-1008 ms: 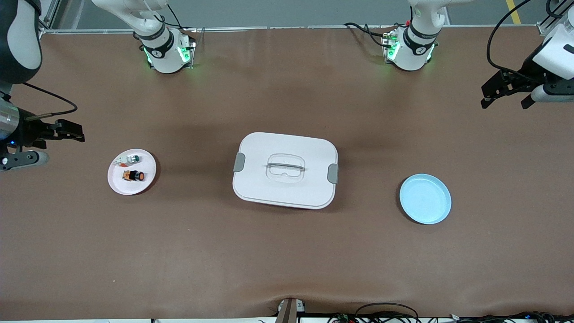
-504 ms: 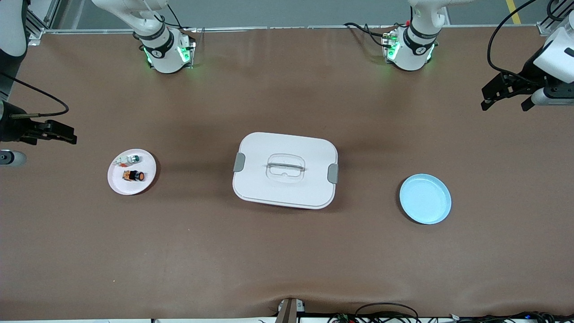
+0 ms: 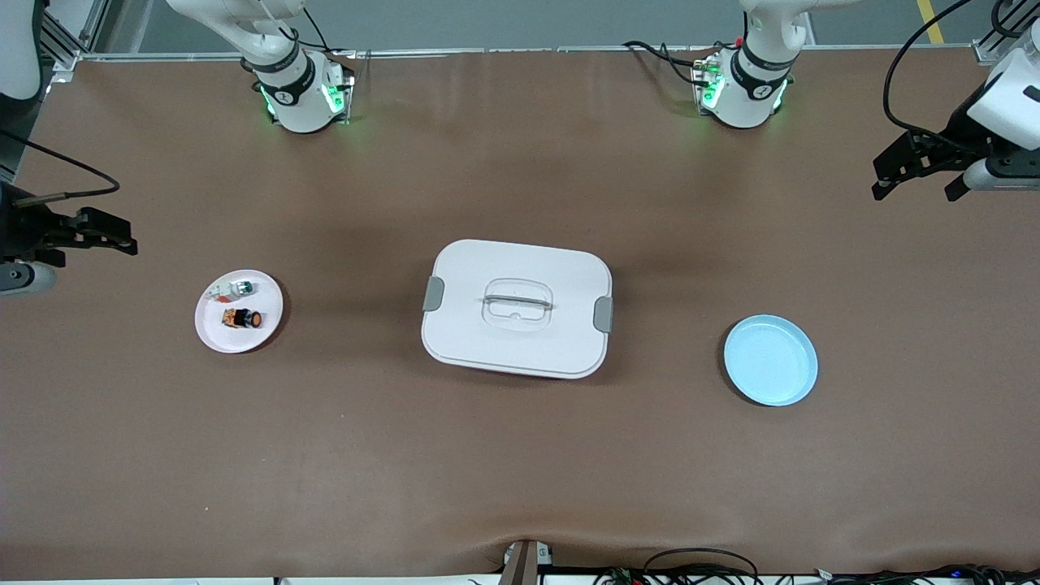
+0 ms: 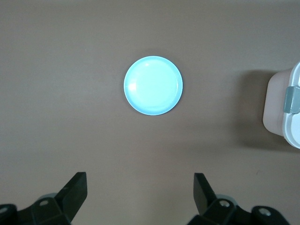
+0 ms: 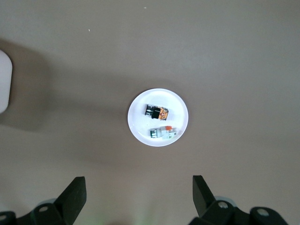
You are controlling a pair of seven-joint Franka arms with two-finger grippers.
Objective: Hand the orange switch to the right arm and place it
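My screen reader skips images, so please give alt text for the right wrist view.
An orange switch and a small white-and-green part lie side by side on a white plate on the brown table; the right end effector hangs open above it.

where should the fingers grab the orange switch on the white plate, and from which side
Grip the orange switch across its black body, coming straight down from above. It lies on its side on the white plate, cap toward the lidded box, so the fingers should straddle its short width. Stay clear of the white-and-green part beside it on the plate.
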